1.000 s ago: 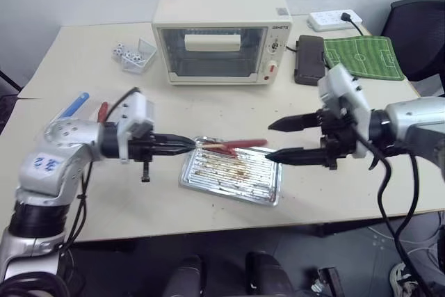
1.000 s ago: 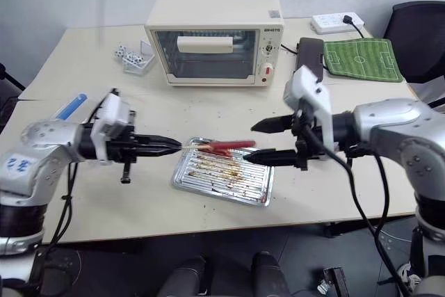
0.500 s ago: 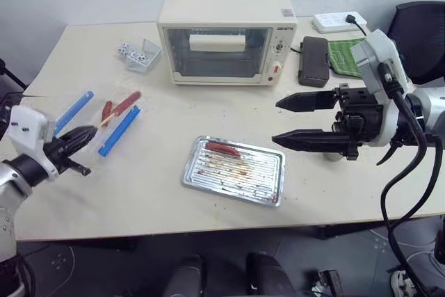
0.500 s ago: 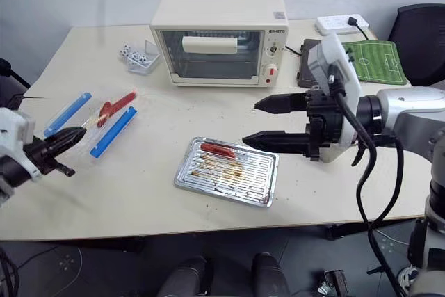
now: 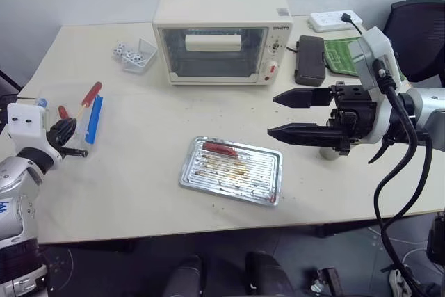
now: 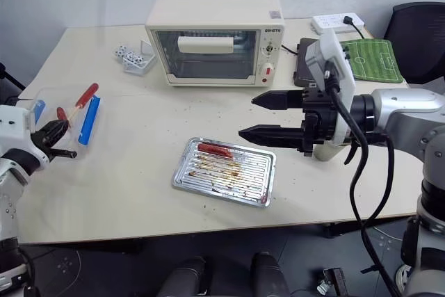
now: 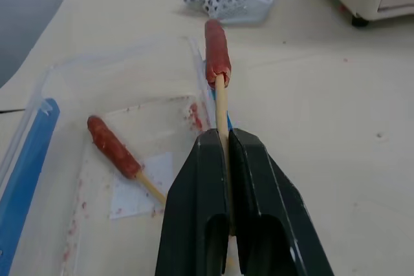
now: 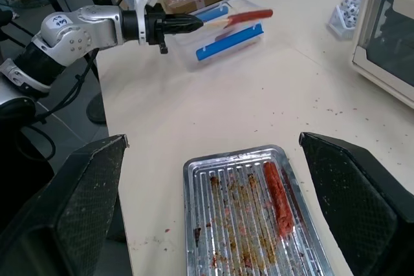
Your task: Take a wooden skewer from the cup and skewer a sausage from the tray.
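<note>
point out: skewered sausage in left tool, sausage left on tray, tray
skewered sausage (image 7: 217,53), left wrist view, middle of the red body on the stick.
sausage on the tray (image 5: 220,149), left eye view, its middle.
tray (image 5: 268,196), left eye view, near right rim.

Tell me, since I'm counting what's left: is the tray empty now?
No, one sausage lies in the tray, along one side.

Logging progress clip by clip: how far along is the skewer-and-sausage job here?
The skewering looks done: the left tool is shut on a wooden skewer with a sausage on its tip, held over the clear plastic box, where another skewered sausage lies. The right tool is open and holds nothing. One sausage is left on the tray.
</note>
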You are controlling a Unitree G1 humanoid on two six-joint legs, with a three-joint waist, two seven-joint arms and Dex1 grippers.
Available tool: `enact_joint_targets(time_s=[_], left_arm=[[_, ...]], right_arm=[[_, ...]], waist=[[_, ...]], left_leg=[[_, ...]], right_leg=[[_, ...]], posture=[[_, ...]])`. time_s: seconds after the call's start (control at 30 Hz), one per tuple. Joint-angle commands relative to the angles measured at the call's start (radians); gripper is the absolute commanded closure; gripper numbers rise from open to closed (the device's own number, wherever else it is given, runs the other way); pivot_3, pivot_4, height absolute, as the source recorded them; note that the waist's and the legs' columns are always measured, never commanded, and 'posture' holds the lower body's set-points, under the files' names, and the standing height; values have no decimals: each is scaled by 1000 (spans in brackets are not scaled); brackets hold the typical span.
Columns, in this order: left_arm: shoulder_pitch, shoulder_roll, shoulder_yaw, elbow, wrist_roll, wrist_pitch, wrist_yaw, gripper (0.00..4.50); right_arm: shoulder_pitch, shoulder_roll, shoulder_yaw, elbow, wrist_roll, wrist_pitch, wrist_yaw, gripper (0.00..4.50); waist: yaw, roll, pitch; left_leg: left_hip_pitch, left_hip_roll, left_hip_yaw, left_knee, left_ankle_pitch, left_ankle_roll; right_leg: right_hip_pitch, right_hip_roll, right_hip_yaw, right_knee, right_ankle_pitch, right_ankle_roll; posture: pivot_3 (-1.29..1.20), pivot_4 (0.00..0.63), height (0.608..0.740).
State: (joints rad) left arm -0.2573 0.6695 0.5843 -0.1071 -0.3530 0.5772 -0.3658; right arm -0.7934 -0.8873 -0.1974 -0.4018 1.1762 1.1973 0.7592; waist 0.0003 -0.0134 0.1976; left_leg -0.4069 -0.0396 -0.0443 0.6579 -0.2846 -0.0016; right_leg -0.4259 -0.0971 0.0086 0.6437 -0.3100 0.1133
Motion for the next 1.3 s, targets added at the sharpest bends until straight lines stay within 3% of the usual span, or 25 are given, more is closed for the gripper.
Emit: enact_joint_targets(time_s=[0.03, 0.3, 0.53, 0.8, 0.97, 1.07, 1.2, 1.3], left_arm=[[-11, 3, 41, -48, -12, -47, 25, 4500], [85, -21, 119, -73, 26, 29, 179, 4500], [117, -45, 101, -89, 16, 108, 223, 4500], [80, -24, 95, -65, -5, 92, 187, 2234], [174, 23, 209, -128, -142, 150, 27, 764], [336, 83, 314, -167, -198, 132, -150, 764], [534, 87, 464, -170, -263, 126, -316, 764], [601, 74, 529, -127, -259, 100, -327, 764]], right_arm=[[5, -6, -17, -5, 5, -26, 6, 50], [20, -41, -29, -3, -18, -35, 28, 50], [10, -56, -30, 1, -8, -40, 30, 50], [17, -55, -23, 6, -23, -50, 36, 0], [34, -110, -23, 18, -83, -82, 94, 0], [45, -170, -9, 53, -153, -131, 171, 0], [28, -205, 26, 131, -238, -191, 244, 0], [0, -202, 52, 184, -277, -213, 277, 0]], waist=[[0, 0, 0], [-1, 0, 0], [9, -1, -1], [14, -1, -1], [3, -1, -1], [-5, -2, 0], [-6, -1, 0], [-4, -1, 0]], left_leg=[[0, 0, 0, 0, 0, 0], [0, 0, 1, -1, 0, 0], [0, 0, 0, 0, 0, 0], [0, 0, 0, 0, -1, 0], [0, 1, 1, -2, -1, -1], [1, 1, 2, -4, -1, -1], [2, 2, 3, -7, -1, -1], [2, 2, 3, -8, -2, 0]], right_leg=[[0, 0, 0, 0, 0, 0], [-1, 0, 1, 0, 0, 0], [0, 0, 0, 0, 0, 0], [0, 0, 0, 0, 0, 0], [0, 0, 0, -1, 0, 0], [-1, 0, 1, -4, 0, -1], [0, 0, 1, -7, -1, -1], [0, 0, 4, -7, -1, -2]], posture=[[0, 150, 740], [0, 150, 740], [0, 150, 740], [0, 150, 740], [0, 150, 740], [0, 150, 740], [0, 150, 740], [0, 150, 740]])
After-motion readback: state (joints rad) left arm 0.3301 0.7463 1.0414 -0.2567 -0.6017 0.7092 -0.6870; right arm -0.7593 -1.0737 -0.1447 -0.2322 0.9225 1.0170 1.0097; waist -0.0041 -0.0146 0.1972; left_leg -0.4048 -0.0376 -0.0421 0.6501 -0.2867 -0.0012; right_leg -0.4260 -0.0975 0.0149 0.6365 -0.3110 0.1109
